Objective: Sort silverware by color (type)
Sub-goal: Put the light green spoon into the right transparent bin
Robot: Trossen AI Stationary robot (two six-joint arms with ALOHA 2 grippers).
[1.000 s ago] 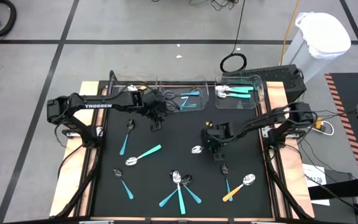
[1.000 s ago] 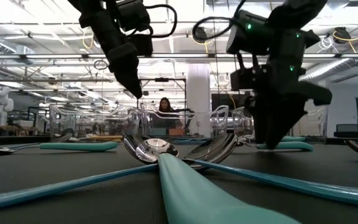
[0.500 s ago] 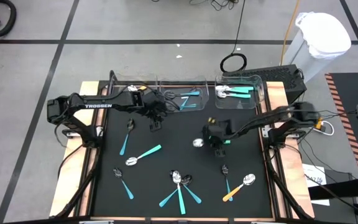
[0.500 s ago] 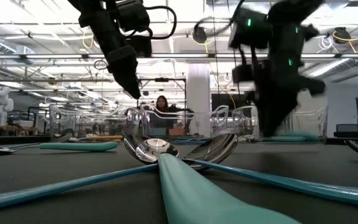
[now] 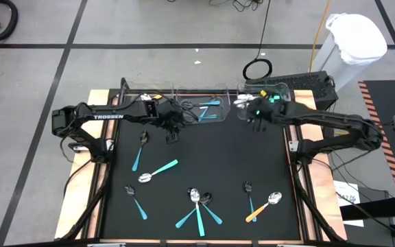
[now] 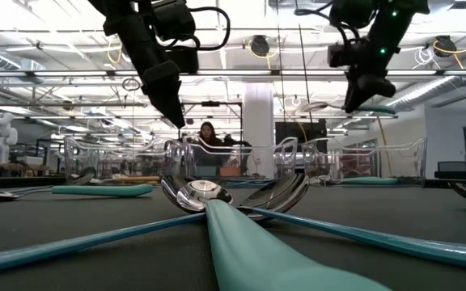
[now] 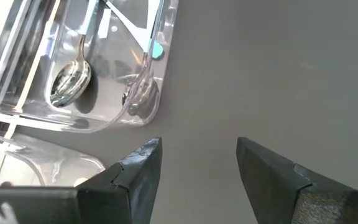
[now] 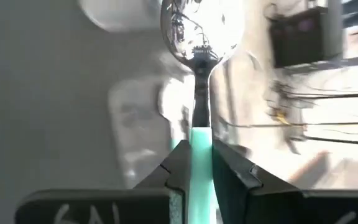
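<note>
Silverware lies scattered across the black mat (image 5: pixel 197 165) while the right gripper (image 5: pixel 256 113), raised over the right-hand clear bin (image 5: pixel 285 103) at the mat's far edge, pinches a teal-handled spoon (image 8: pixel 199 74) by its handle, silver bowl pointing left. That bin already holds teal-handled spoons (image 5: pixel 269 100). The middle bin (image 5: pixel 214 118) also contains teal-handled spoons. The left gripper (image 5: pixel 173 134) hovers just in front of the middle bin, fingers (image 7: pixel 138 171) spread apart and empty. On the mat remain several teal spoons: a crossed cluster (image 5: pixel 199 209) near the front edge, others to the left (image 5: pixel 158 171), and one orange-handled spoon (image 5: pixel 264 207) at front right. A person (image 6: pixel 214 139) sits in the room beyond the table.
</note>
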